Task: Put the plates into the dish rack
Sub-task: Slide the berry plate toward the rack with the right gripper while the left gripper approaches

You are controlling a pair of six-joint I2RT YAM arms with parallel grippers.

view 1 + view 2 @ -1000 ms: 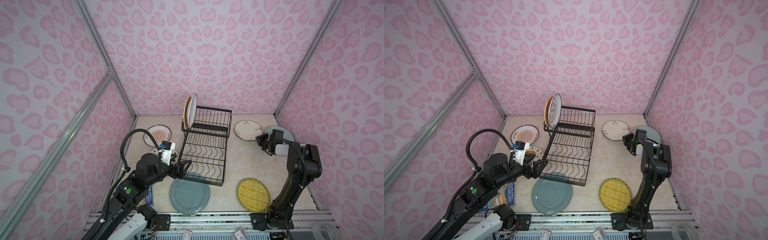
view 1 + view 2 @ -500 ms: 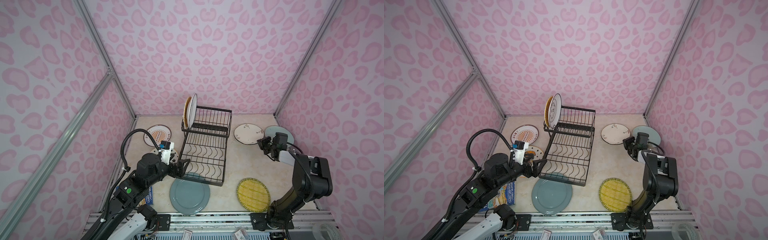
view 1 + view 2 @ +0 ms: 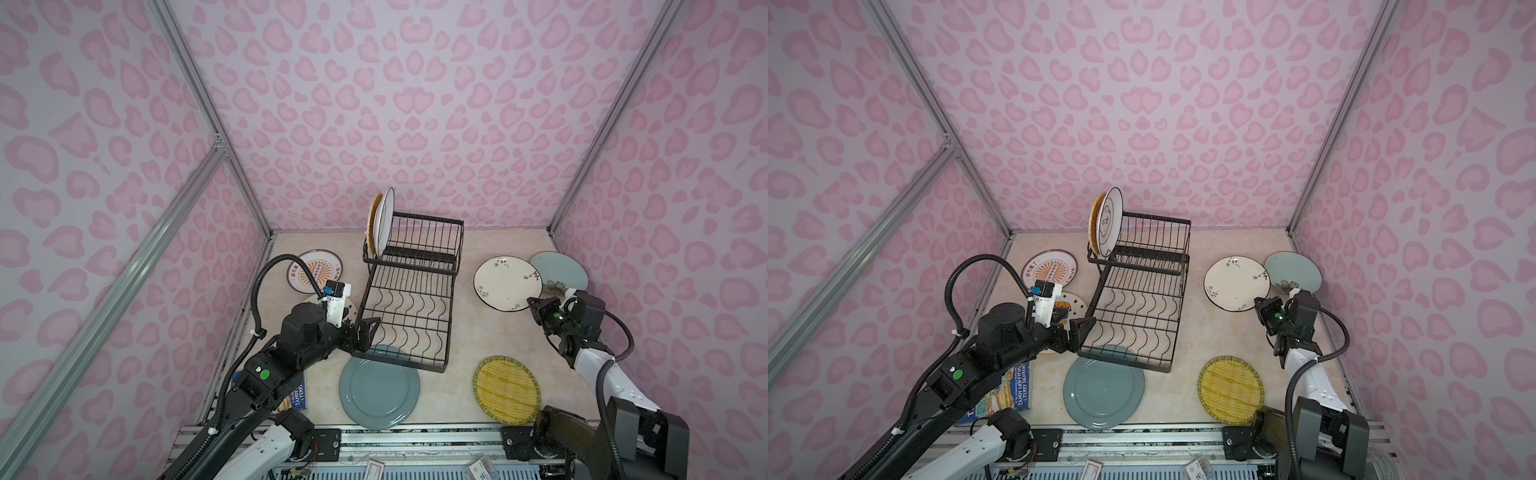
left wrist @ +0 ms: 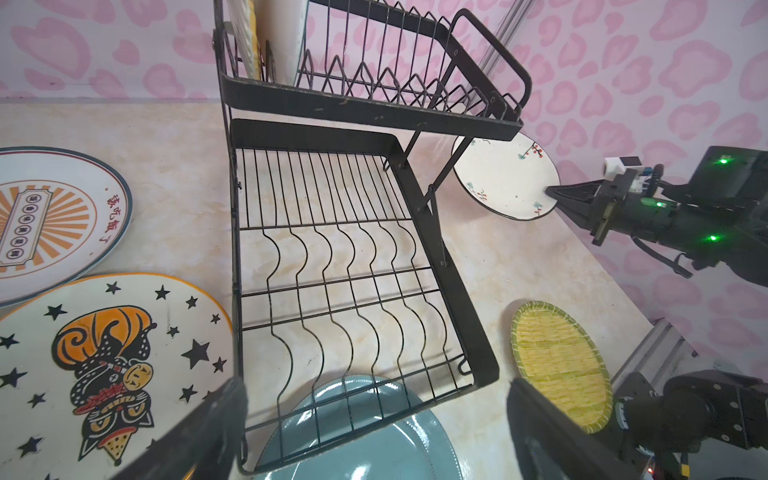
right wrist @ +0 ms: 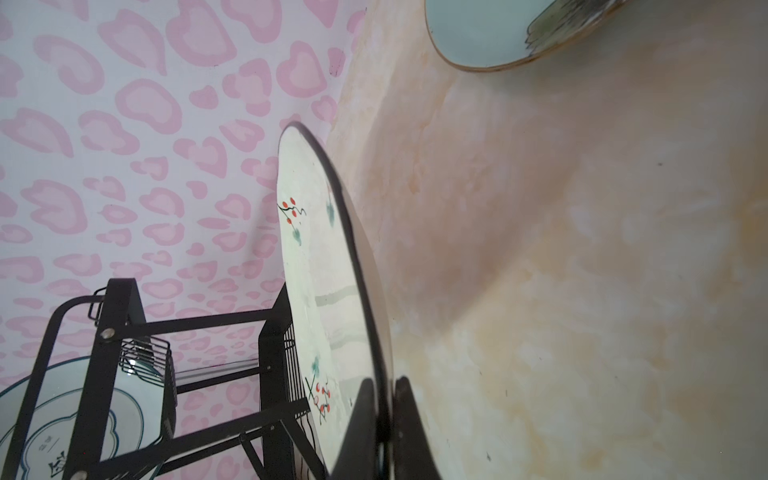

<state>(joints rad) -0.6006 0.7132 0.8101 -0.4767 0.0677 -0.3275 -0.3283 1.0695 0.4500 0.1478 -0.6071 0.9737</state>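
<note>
Pink-spotted walls enclose a marbled tabletop [image 3: 461, 332] with the dish rack [image 3: 409, 303] at its centre. To the right of the rack, the right gripper [image 3: 533, 304] is clamped on the rim of the sprig plate [image 3: 505, 282]. The left gripper [image 3: 363, 334] is spread wide and empty, just beside the left corner of the rack's lower tier. Two plates [image 3: 382, 224] stand upright in the raised tier.

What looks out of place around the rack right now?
The dish rack sits skewed, its near edge overlapping the far rim of the teal-grey plate, which looks partly pinned underneath. A blue-covered book lies near the left arm. The sprig plate in the right claw looks fine.
</note>
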